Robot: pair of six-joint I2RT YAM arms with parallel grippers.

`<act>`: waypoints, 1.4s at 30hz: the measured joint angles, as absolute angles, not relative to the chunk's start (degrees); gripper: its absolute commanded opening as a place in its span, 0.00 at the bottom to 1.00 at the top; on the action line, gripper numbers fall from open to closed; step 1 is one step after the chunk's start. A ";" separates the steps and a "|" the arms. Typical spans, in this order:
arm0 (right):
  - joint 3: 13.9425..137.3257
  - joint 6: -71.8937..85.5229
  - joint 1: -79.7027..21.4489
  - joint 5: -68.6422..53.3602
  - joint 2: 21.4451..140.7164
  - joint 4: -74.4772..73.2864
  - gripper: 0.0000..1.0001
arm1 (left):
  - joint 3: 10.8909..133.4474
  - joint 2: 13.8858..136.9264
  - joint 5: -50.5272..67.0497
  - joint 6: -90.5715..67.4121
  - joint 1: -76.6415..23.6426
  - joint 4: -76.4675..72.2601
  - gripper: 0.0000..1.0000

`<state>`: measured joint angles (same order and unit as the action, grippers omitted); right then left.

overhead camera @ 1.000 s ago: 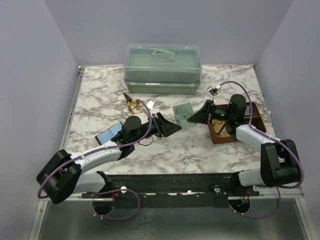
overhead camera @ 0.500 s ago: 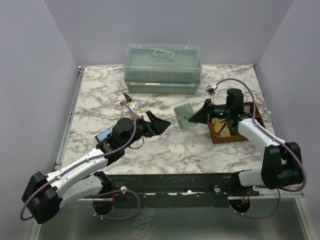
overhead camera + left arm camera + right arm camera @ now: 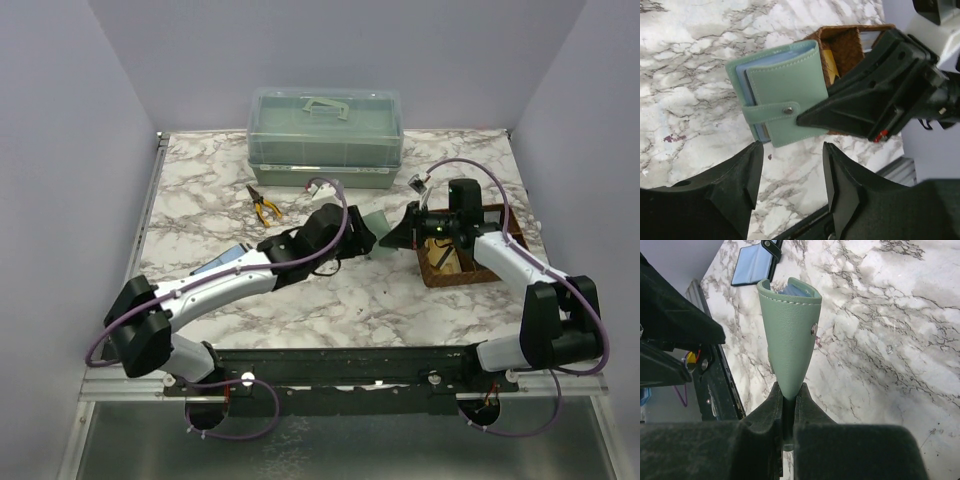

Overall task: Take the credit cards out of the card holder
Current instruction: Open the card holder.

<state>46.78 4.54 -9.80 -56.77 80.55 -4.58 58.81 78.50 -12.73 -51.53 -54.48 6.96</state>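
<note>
The card holder [image 3: 785,95] is a grey-green wallet, closed with its snap strap [image 3: 771,112] fastened; pale blue inner leaves show at its edge. It hangs above the marble table with my right gripper [image 3: 789,390] shut on its lower end [image 3: 790,330]. My left gripper [image 3: 791,150] stands open just short of the holder, nothing between its fingers. In the top view the left gripper [image 3: 360,232] covers only the left part of the holder [image 3: 374,214], with the right gripper [image 3: 395,232] beside it. The credit cards are hidden inside the holder.
A brown basket [image 3: 495,222] stands under the right arm, with a tan flat piece [image 3: 830,57] inside. A lidded green box [image 3: 325,135] sits at the back. Yellow pliers [image 3: 265,208] and a black-framed blue panel [image 3: 228,258] lie on the left.
My left arm pulled back left, then swung right and forward up to the holder. The right gripper kept the holder almost in place.
</note>
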 measured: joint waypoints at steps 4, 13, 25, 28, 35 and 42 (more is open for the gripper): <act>46.78 4.25 -9.80 -56.36 80.71 -5.48 0.00 | 66.46 85.08 -17.87 -51.92 -55.55 13.23 0.58; 46.81 3.97 -9.80 -55.92 80.68 -6.15 0.00 | 80.05 95.31 -27.81 -55.88 -57.23 27.83 0.57; 46.83 3.57 -9.80 -55.51 80.71 -6.59 0.00 | 87.39 101.41 -31.55 -57.93 -59.33 33.43 0.49; 46.83 3.38 -9.80 -55.07 80.75 -6.79 0.00 | 87.92 102.72 -31.81 -58.28 -59.40 33.52 0.49; 46.83 3.36 -9.78 -54.02 80.84 -7.20 0.00 | 89.25 104.42 -32.21 -58.83 -59.42 34.15 0.38; 46.83 3.38 -10.09 -53.17 80.86 -7.86 0.00 | 89.47 105.19 -33.08 -59.48 -59.83 34.68 0.23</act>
<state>46.83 3.38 -10.09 -53.17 80.86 -7.86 89.47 105.19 -33.08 -59.48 -59.83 34.68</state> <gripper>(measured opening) 0.047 0.326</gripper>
